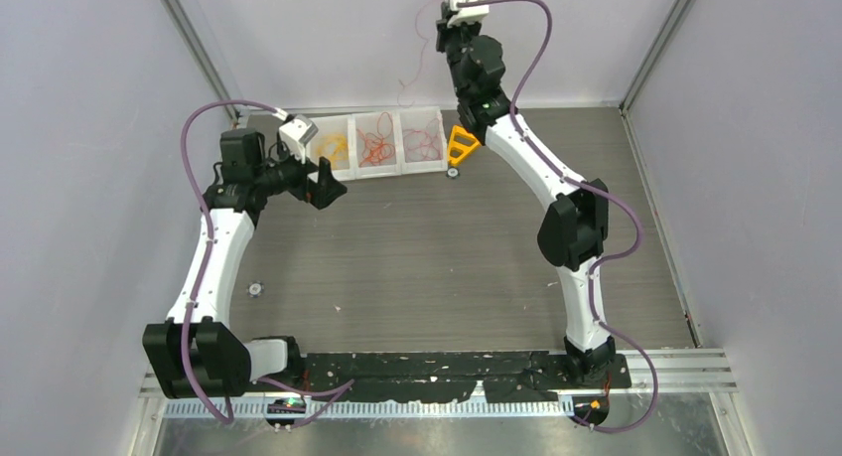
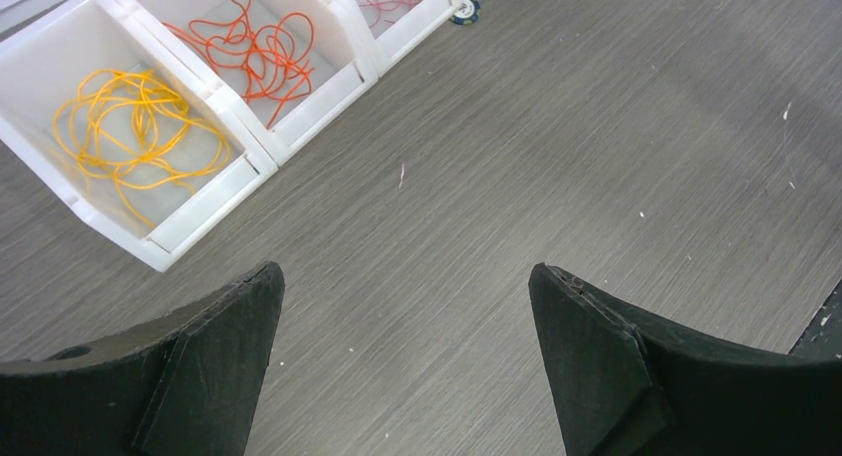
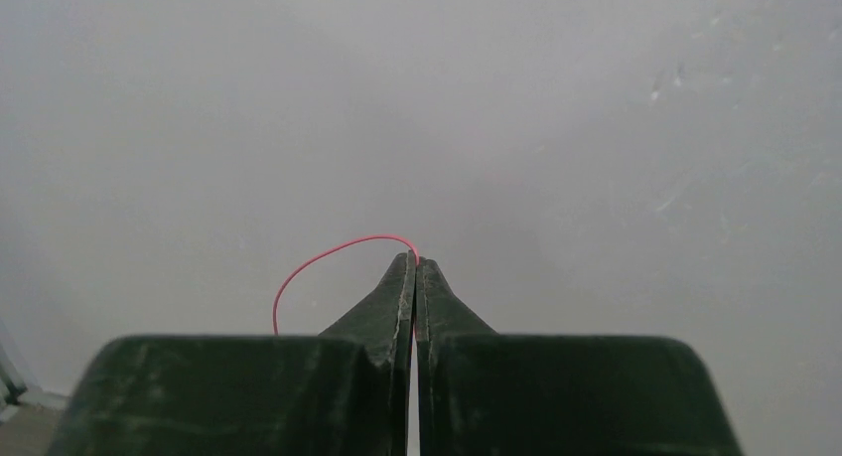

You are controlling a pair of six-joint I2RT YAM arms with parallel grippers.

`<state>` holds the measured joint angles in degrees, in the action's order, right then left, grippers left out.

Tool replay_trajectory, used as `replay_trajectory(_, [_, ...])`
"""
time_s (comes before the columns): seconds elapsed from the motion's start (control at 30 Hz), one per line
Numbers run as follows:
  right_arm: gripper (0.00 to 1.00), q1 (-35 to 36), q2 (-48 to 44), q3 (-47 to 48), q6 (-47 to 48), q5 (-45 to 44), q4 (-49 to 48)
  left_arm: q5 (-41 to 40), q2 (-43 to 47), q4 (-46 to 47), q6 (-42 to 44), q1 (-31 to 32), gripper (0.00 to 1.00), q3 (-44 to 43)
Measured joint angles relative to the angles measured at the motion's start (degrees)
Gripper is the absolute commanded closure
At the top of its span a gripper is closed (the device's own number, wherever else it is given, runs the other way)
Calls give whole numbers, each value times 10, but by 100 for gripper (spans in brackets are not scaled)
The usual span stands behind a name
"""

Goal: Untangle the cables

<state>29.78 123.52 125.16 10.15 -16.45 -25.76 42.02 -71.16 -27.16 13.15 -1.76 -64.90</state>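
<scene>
Step in hand: judged to be carrying 1 red strand, lifted free, toward its bin.
Red strand: a single thin cable, pinched by 1 end at the very tips of the right gripper. It arcs out to the left of the tips, and from above it trails down as a faint line in front of the back wall.
Long axis: close to vertical, hanging from the jaws toward the far edge of the table.
Lower end: near the back rim of the white bins; whether it touches them is too fine to tell.
Sorted cables: yellow cables in the left bin, orange cables in the middle bin, red cables in the right bin. All 3 bins stand side by side at the far side of the table.
Relation that matters: the red bin lies below the raised right jaws and slightly nearer the arm bases, so the coming move looks like a descent over that bin before letting go.
Nearer arm: the right one, which has the strand. The left gripper is held well above the table near the yellow bin, well apart from the strand.
Right jaws: pressed together, clamping only the red strand.
Left jaws: spread wide, holding nothing, above bare table.
Risk: the strand is light and curly, and may cling to the tips on release.
</scene>
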Motion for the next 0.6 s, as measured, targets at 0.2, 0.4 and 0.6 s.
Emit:
replay_trajectory(0.2, [95, 6, 0, -119, 6, -2, -9, 0, 0, -10, 9, -4, 4, 2])
replay_trajectory(0.4, [95, 22, 0, -174, 33, -37, 4, 0, 0, -10, 9, -7, 4, 2])
replay_trajectory(0.6, [95, 28, -6, -186, 30, -37, 23, 0, 0, -10, 9, -10, 4, 2])
